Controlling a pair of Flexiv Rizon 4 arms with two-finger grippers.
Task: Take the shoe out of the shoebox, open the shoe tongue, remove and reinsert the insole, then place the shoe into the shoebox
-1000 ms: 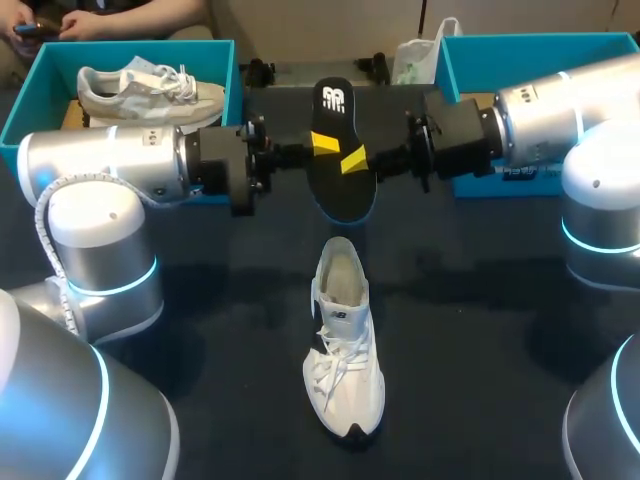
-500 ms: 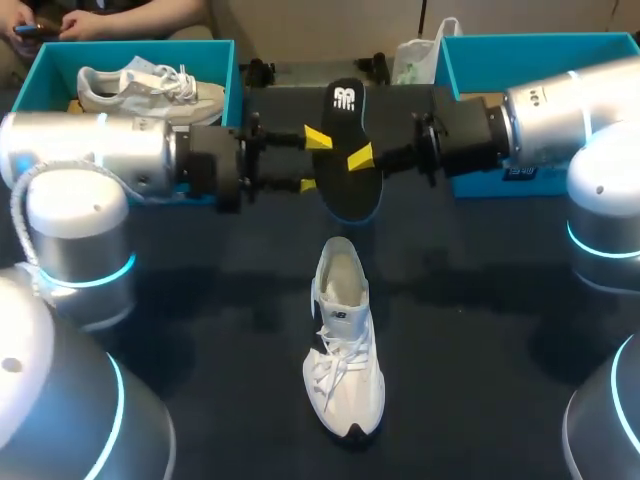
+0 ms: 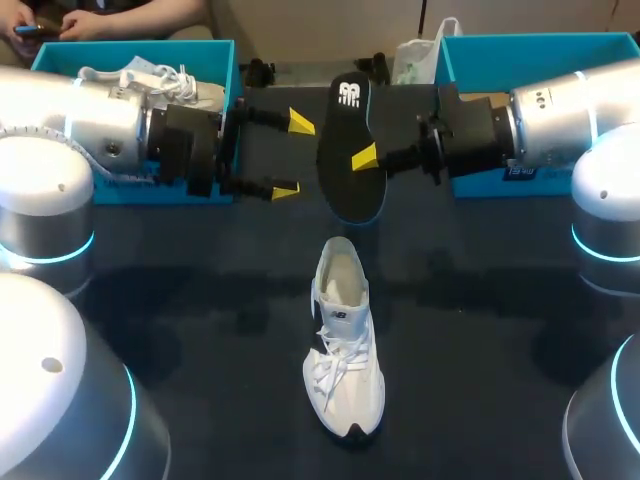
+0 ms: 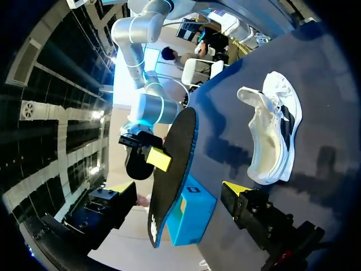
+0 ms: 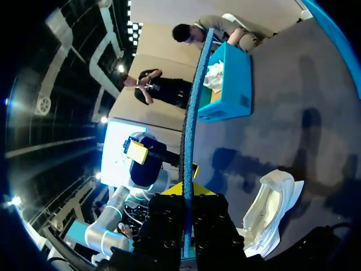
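The shoe [image 3: 345, 345] is white and stands on its sole on the table [image 3: 480, 330]. It is about midway between the left and right edges and nearer to the front edge. Its toe points to the front edge and its heel to the far edge. The laces lie loose and the mouth of the shoe is wide open.

The insole [image 3: 350, 185] is black with a blue rim. It hangs in the air over the middle of the table toward the far edge, beyond the heel of the shoe and apart from it.

The right gripper [image 3: 360, 158] grasps the insole from the right side. In the right wrist view the insole is seen on its thin edge, pinched between the two fingers. The left gripper [image 3: 292, 156] is released, with its yellow tips spread wide. It is just beside the insole on the left and does not touch it.

One teal shoebox [image 3: 232, 90] stands at the far left corner with a second white shoe [image 3: 195, 92] inside. Another teal shoebox [image 3: 520, 42] stands at the far right corner, partly hidden behind the right arm.
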